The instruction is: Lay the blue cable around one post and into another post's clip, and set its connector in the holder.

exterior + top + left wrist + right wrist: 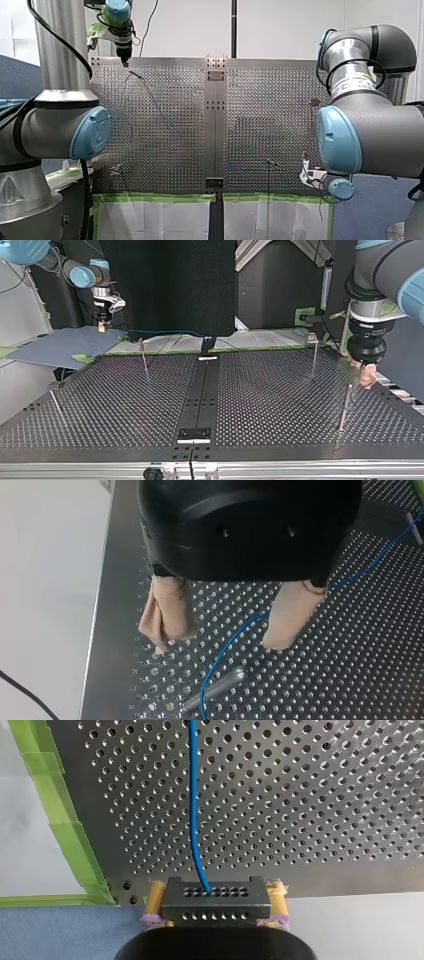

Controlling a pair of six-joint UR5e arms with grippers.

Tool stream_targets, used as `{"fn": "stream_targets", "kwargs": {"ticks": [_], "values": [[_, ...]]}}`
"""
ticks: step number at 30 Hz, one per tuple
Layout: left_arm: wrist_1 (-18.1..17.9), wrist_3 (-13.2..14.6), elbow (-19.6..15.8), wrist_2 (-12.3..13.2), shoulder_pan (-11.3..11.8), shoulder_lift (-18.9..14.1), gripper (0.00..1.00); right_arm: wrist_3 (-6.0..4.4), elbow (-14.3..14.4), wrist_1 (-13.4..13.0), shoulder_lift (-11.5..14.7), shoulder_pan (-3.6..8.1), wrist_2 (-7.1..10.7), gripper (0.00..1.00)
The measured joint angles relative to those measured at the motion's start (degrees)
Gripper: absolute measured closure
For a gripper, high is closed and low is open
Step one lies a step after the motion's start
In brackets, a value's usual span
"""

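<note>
In the right wrist view my right gripper (216, 912) is shut on the black connector block (216, 901), its yellow pads (154, 901) pressing both sides. The blue cable (193, 805) leaves the block and runs ahead over the perforated table. My left gripper (220, 640) hangs open just above the table, with beige pads (167, 615) on either side of the blue cable (235, 637), not touching it. A metal post (216, 687) stands just ahead of it. At the top view's right this gripper (367, 375) is beside a post (345, 407); my right gripper (103, 326) is at the far left.
Other thin posts (144, 357) (314, 354) (56, 402) stand on the perforated table (125, 405). A black plate (195, 435) sits on the centre strip near the top view's near edge. Green tape (65, 820) and a blue sheet (65, 347) border the table beside my right gripper.
</note>
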State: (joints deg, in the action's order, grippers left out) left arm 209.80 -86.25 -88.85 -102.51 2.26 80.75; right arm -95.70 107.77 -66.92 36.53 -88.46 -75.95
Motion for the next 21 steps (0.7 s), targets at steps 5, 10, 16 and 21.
{"fn": "stream_targets", "kwargs": {"ticks": [5, 10, 16, 21], "values": [[-0.13, -0.1, -0.01, -0.17, 0.0, 0.0, 0.0, -0.02, -0.01, 0.0, 0.0, -0.01, 0.0, 1.0], [-0.17, -0.2, -0.01, -0.21, 0.0, 0.02, 0.0, -0.03, -0.02, -0.05, 0.0, 0.0, 0.0, 1.0], [-0.17, -0.38, -0.02, -0.19, -0.01, -0.01, 0.0, -0.03, 0.0, -0.05, 0.0, 0.0, 0.0, 1.0], [-0.17, -0.44, -0.01, -0.19, -0.01, -0.02, 0.0, 0.0, 0.01, 0.01, 0.0, -0.01, 0.0, 1.0]]}}
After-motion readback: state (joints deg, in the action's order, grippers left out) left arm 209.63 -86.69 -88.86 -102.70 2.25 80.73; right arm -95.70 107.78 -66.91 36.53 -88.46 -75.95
